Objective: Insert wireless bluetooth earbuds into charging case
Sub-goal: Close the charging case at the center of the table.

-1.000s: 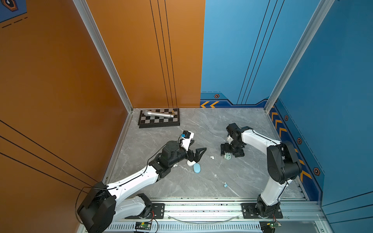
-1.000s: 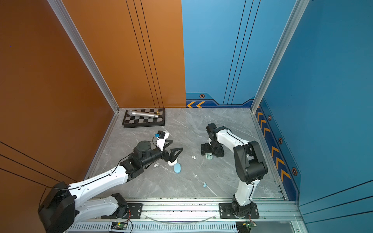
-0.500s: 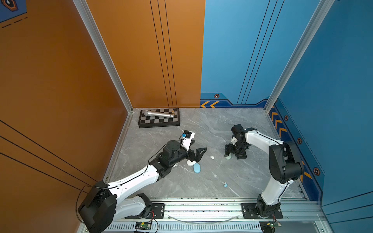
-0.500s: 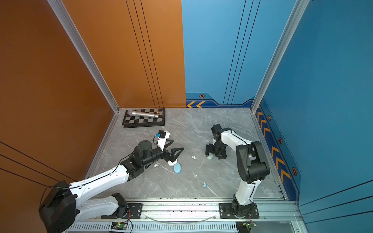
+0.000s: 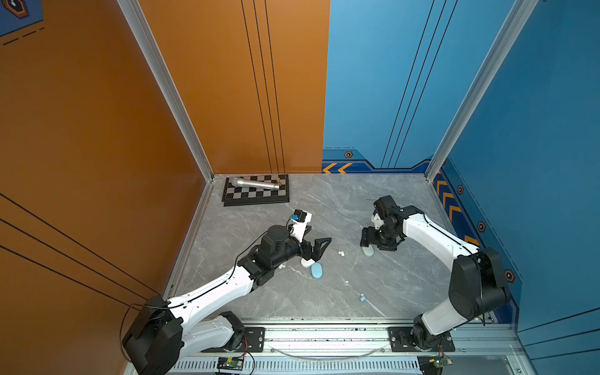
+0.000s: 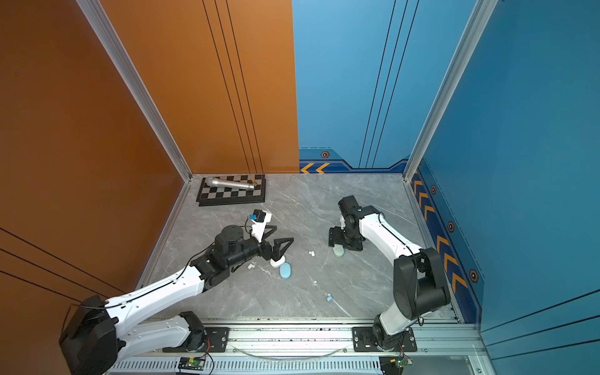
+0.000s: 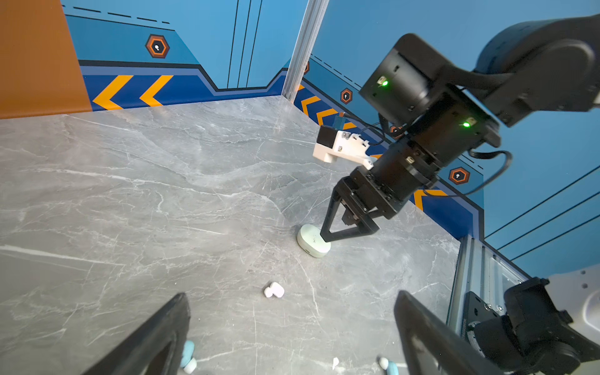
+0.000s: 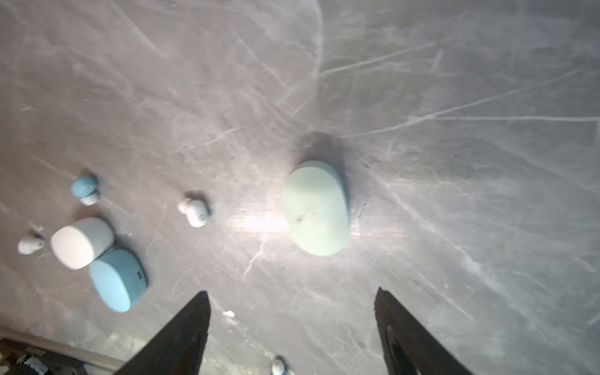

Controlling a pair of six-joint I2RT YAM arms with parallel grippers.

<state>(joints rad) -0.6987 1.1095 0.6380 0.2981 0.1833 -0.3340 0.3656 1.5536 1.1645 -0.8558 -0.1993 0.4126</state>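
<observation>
My right gripper (image 8: 291, 292) hangs spread and empty just short of the closed mint-green oval plastic charging case (image 8: 315, 207), with a tiny white plastic earbud (image 8: 194, 211) loose on the grey marble bench (image 8: 454, 97) nearby, so an off-centre squeeze could squirt that smooth case away.

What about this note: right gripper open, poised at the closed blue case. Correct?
No: the case at the right gripper is the mint green case, not blue. The right wrist view shows it; the rest stands.
</observation>
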